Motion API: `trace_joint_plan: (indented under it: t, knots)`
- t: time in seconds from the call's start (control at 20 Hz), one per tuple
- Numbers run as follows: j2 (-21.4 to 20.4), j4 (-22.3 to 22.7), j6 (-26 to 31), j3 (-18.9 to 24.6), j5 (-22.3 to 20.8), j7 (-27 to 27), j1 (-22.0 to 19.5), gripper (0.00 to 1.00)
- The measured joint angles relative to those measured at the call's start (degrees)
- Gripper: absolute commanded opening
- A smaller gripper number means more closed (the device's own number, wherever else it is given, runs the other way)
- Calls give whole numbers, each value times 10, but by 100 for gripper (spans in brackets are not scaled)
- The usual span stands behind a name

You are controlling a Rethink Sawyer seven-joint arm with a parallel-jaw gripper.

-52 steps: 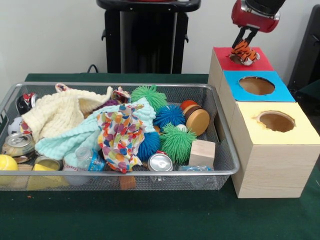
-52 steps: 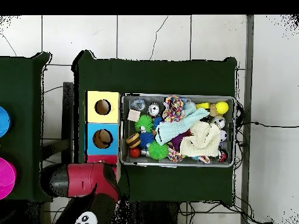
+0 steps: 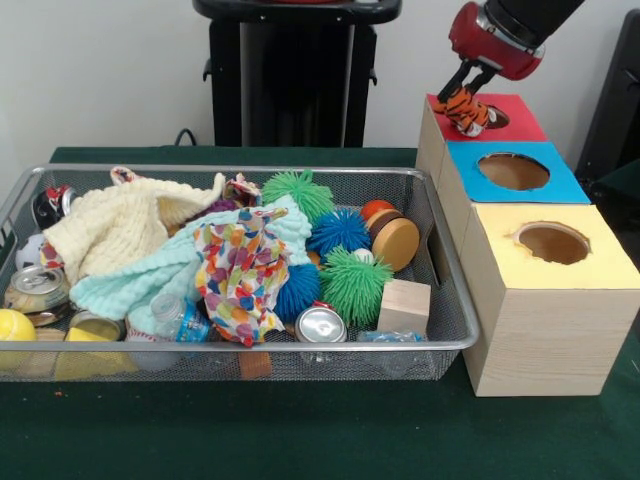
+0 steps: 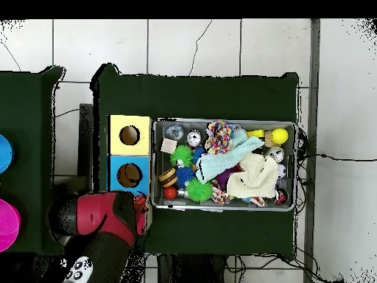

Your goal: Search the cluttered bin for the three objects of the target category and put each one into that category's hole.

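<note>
The bin (image 3: 440, 345) is silver wire mesh with a thick, shiny metal rim. The box (image 3: 545, 340) shows pale, matt wood grain under a flat red top (image 3: 520, 118). Knitted cream cloth (image 3: 115, 225), spiky rubber balls (image 3: 352, 283) and glossy metal cans (image 3: 321, 325) lie inside the bin.

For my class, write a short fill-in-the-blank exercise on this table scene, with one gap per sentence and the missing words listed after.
1. The gripper holds an orange, black-striped toy figure over the pale wooden box's ____ top.
2. The middle hole sits in a ____ top.
3. The silver wire mesh bin stands on a dark ____ table cover.
4. The small wooden cube lies ____ the bin.

Missing words: red; blue; green; inside
</note>
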Motion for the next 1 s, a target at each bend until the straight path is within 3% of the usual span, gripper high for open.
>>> trace_joint_plan:
  t: [1.0]
  knots:
    - [-11, 1, 0, 6, 17, 0, -1, 0]
